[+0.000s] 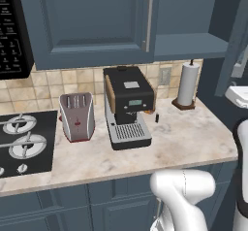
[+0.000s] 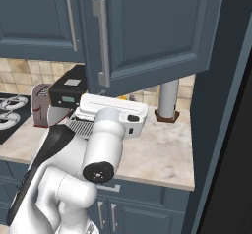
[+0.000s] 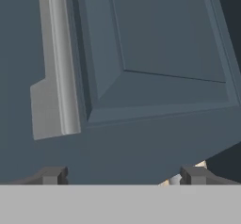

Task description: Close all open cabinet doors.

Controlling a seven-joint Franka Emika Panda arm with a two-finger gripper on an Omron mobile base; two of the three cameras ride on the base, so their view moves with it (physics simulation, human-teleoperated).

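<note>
The upper right cabinet door (image 2: 157,26) is dark slate-blue and stands swung open toward me, its silver bar handle (image 2: 102,41) on its left edge. From the left base view I see this door edge-on (image 1: 237,41), with the open cabinet's bare shelf (image 1: 189,43) behind it. The neighbouring upper door (image 1: 87,16) is shut. In the hand view the open door (image 3: 160,39) is very near, with its handle (image 3: 56,63) at the left. My gripper (image 3: 122,176) is open just below the door's lower edge, nothing between its fingertips (image 3: 52,175).
On the marble counter (image 1: 193,138) stand a black coffee machine (image 1: 128,104), a silver toaster (image 1: 76,116) and a paper towel roll (image 1: 187,83). A gas hob (image 1: 24,142) lies at the left under a black microwave (image 1: 12,31). Lower doors (image 1: 121,210) are shut. A tall dark panel (image 2: 216,105) bounds the right.
</note>
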